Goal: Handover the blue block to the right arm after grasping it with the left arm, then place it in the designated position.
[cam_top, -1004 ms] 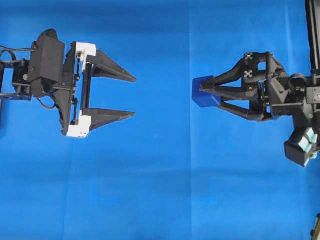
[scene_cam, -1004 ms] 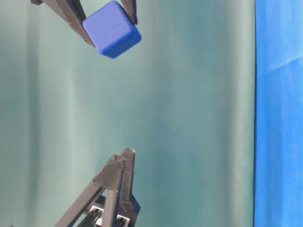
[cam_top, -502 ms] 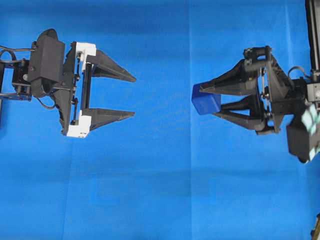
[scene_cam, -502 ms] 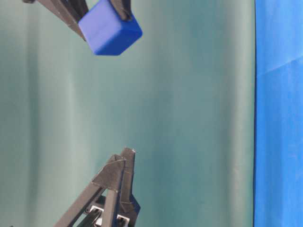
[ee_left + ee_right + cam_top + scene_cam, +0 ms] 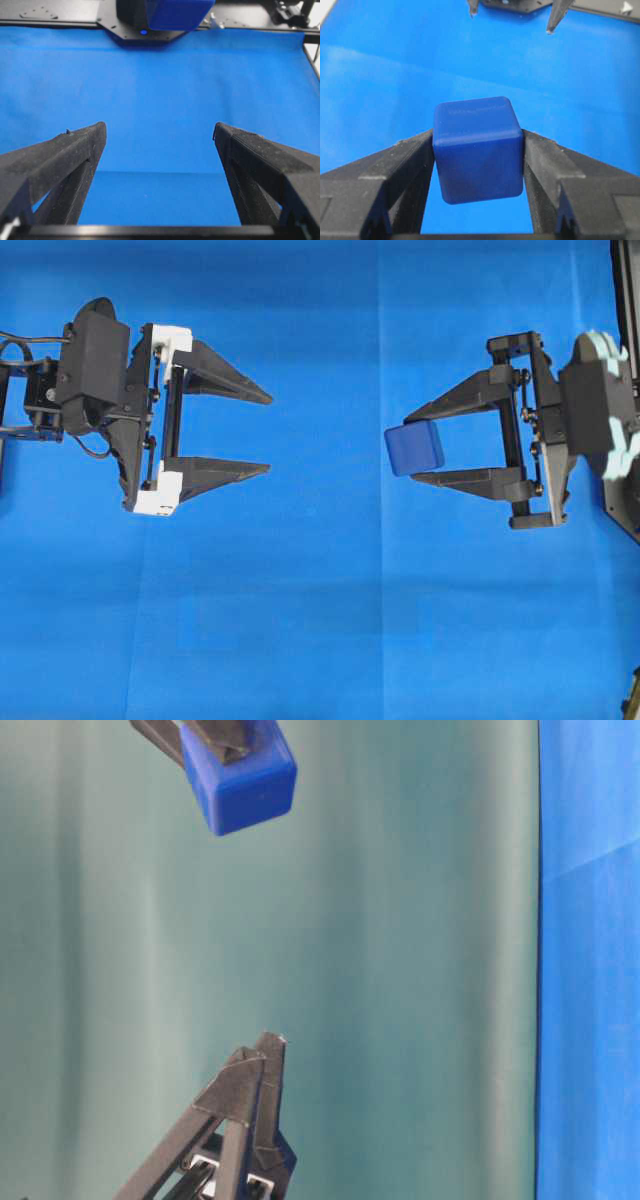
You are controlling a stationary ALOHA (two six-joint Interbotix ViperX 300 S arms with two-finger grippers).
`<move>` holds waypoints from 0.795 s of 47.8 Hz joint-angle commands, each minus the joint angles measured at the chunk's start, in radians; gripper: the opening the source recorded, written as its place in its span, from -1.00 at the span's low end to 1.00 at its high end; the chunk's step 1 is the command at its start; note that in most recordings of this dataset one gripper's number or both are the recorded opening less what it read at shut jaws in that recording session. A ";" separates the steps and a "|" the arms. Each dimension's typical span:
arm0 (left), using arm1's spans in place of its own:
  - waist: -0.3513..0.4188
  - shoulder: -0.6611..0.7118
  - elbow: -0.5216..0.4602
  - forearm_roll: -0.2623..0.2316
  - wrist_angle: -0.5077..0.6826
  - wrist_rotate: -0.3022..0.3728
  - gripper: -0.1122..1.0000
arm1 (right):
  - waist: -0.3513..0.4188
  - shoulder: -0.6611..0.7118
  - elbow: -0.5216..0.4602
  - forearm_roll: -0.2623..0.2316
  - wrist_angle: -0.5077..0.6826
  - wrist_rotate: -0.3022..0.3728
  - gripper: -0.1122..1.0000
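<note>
The blue block [image 5: 414, 448], a small dark-blue cube, hangs above the blue cloth, pinched between the two black fingers of my right gripper [image 5: 408, 448]. In the right wrist view the block [image 5: 477, 147] sits squarely between both pads of the right gripper [image 5: 477, 135]. My left gripper [image 5: 269, 434], with white mounts, stands wide open at the left, a clear gap away from the block and facing it. Nothing lies between the left gripper's [image 5: 159, 127] fingers; the block [image 5: 175, 12] shows far ahead at the top. In the table-level view the block [image 5: 240, 780] is up high, and the left fingers [image 5: 250, 1090] are below.
Blue cloth [image 5: 320, 620] covers the whole table, with a faint crease running down the middle. A black frame post [image 5: 625, 300] stands at the right edge. A teal backdrop [image 5: 400, 970] fills the table-level view.
The right wrist has rolled about its own axis with the block held, so its fingers now lie flat in the overhead view. The left arm has stayed still and open.
</note>
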 commanded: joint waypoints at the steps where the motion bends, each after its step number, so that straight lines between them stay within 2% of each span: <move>1: -0.005 -0.014 -0.014 0.000 -0.012 0.000 0.82 | 0.000 -0.008 -0.015 0.005 -0.020 0.035 -0.12; 6: -0.008 -0.014 -0.012 0.000 -0.012 -0.002 0.82 | 0.002 -0.008 -0.015 0.003 -0.023 0.054 -0.12; 38: -0.009 -0.014 -0.015 0.000 -0.012 0.000 0.82 | 0.000 -0.009 -0.015 -0.002 -0.023 0.054 -0.12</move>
